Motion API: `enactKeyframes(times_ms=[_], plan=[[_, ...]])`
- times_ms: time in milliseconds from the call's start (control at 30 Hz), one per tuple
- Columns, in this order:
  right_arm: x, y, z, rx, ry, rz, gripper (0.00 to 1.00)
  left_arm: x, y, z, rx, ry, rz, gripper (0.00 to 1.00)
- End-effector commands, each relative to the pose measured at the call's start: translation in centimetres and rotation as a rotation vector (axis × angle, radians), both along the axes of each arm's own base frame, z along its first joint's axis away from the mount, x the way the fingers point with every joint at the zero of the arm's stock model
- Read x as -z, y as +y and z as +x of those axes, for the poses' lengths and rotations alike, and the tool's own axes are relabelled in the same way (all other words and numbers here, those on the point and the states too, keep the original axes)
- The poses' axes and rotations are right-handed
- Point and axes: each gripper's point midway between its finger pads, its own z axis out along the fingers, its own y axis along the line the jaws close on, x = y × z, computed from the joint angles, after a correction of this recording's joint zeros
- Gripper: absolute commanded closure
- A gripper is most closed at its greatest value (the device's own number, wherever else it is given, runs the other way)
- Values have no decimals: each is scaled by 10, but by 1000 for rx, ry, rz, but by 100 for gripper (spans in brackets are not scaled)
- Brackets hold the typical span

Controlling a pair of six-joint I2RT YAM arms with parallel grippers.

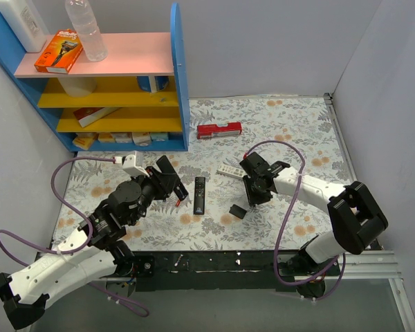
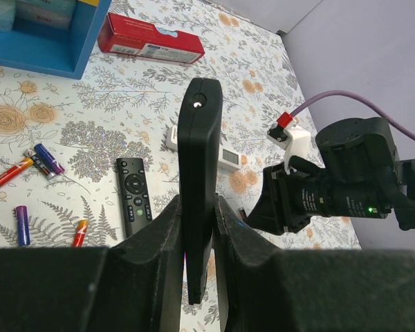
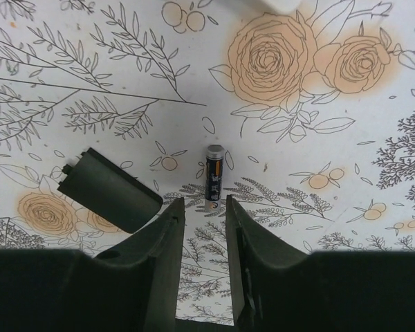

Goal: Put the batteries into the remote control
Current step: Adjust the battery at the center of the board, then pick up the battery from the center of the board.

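Note:
My left gripper [image 2: 197, 207] is shut on the remote control [image 2: 199, 180], a plain black bar held edge-on, its far end pointing away over the table. In the top view this gripper [image 1: 167, 181] hovers left of centre. Loose red and blue batteries [image 2: 45, 160] lie on the cloth to the left, with two more [image 2: 21, 225] nearer. My right gripper [image 3: 204, 207] is open and empty. Just past its fingertips a dark battery [image 3: 214, 171] with a silver end lies on the cloth. The black back cover [image 3: 111, 190] rests to the left of it and appears on the cloth in the top view too [image 1: 238, 211].
A slim black remote [image 1: 200, 196] with light markings lies mid-table, and a white remote [image 1: 229, 170] lies beside my right gripper [image 1: 256, 190]. A red box [image 1: 219, 130] sits at the back. A blue shelf unit [image 1: 180, 83] fills the back left corner. Walls close the sides.

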Motion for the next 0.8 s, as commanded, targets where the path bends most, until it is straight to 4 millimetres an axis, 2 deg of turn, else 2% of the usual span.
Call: enactKeyframes(times_ms=[0,233,433,533,633,667,700,733,767], plan=[[9,-5,-3,-10,21,-21,65,-23,0,1,0,-43,-32,100],[22,-7,-6,-12,44,-39,71,-22,-3,0,14,-36,-41,100],[32,-16,-15,-1,76,-69,75,-22,-7,1,19,-36,-58,94],[33,-20,-19,1,85,-80,84,-21,-13,3,34,-39,-61,94],[28,-22,-19,-12,72,-86,95,-19,-24,3,80,-52,-78,96],[22,-22,-17,-22,55,-80,96,-19,-28,2,95,-60,-88,98],[18,-25,-18,-30,58,-89,99,-9,-34,-1,129,-53,-86,98],[9,-20,-13,-41,37,-78,99,-16,-38,0,140,-83,-125,98],[1,-20,-11,-61,22,-74,99,-15,-40,0,145,-90,-142,100]])
